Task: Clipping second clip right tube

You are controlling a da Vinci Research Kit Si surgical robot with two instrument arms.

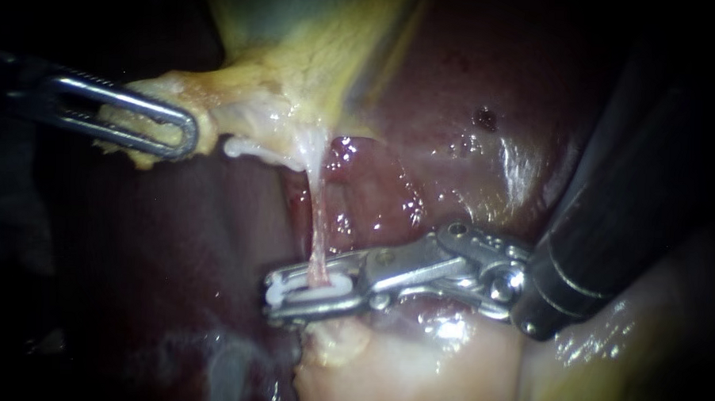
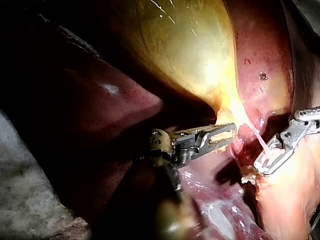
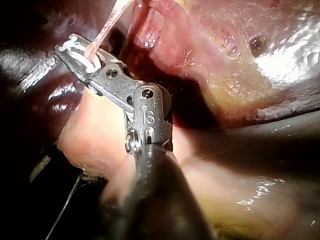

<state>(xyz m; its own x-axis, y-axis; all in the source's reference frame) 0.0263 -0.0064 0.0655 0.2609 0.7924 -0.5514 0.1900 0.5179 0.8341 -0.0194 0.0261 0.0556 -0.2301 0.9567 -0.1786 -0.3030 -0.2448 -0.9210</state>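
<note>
I'm at a surgical bench: wet liver (image 1: 489, 78) and yellow gallbladder (image 2: 185, 55) fill my views, my right instrument (image 1: 275, 294) among them.

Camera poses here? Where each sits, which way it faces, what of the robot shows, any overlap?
Endoscope: close to the tissue, facing the liver; left instrument enters from left, right instrument from right.
Left wrist: on the left arm, looking along its own shaft toward the gallbladder.
Right wrist: on the right arm, looking along its shaft at the clip.
Shared: all three show the tube between the right instrument's jaws.
</note>
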